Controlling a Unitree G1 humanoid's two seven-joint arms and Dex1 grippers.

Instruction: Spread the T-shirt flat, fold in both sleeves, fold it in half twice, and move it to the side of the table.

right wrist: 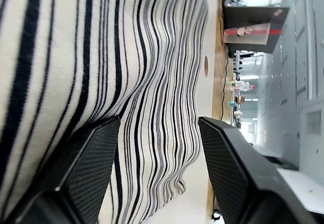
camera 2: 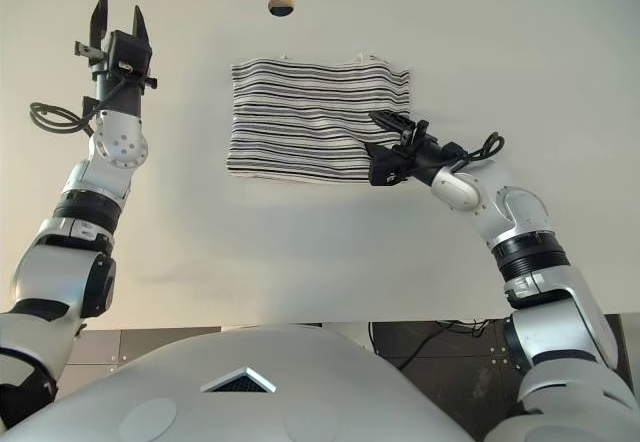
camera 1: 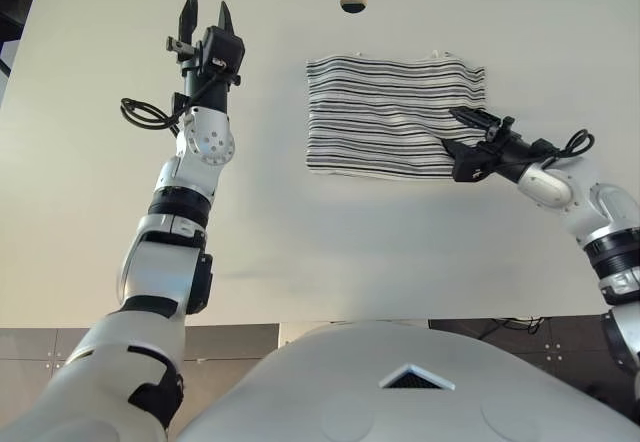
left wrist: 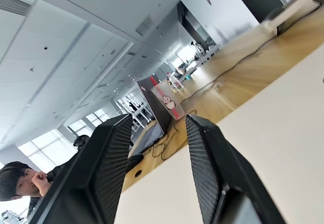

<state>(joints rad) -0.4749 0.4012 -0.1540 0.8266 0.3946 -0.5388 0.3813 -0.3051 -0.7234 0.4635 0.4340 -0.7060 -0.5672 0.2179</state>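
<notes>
A black-and-white striped T-shirt (camera 1: 390,112) lies folded into a rectangle on the white table (camera 1: 300,252), right of centre and toward the far side. My right gripper (camera 1: 452,129) is open at the shirt's near right corner, its fingers (right wrist: 86,173) low over the striped cloth (right wrist: 101,57). My left gripper (camera 1: 204,14) is raised over the far left of the table, fingers pointing up and open, with nothing between its fingers (left wrist: 106,168).
A round cable hole (camera 1: 352,2) sits in the table just beyond the shirt. Bare tabletop spreads to the left, right and near side of the shirt. A wooden desktop and other desks lie beyond the far edge.
</notes>
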